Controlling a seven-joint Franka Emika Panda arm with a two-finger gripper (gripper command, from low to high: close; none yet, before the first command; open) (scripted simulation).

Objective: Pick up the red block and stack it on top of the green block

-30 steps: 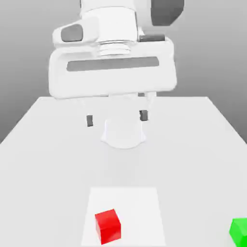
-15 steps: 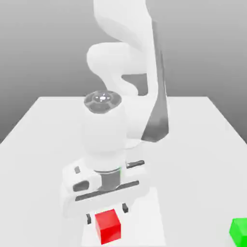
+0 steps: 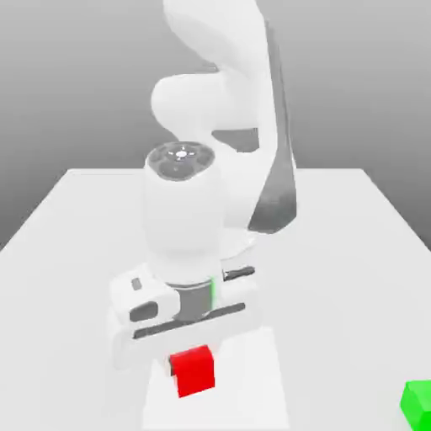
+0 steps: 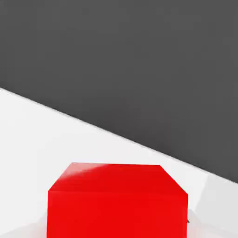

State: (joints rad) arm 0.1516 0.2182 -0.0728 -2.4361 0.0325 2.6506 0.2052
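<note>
claw state: we read the claw (image 3: 192, 364) as clenched on the red block (image 3: 194, 370), low at the counter (image 3: 76, 244).
red block position: directly under the hand, between the jaws; looms close in the hand view (image 4: 117, 204).
green block: well apart, at the exterior view's right edge (image 3: 417, 402).
risk: we judge an off-centre grip could let it slip or twist on lift, spoiling the stack.

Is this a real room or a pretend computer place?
It looks like a pretend, computer-made test bench: a plain flat white table against an empty grey background, a smooth white robot arm, and two perfect little cubes, the small red block and small green block.
</note>
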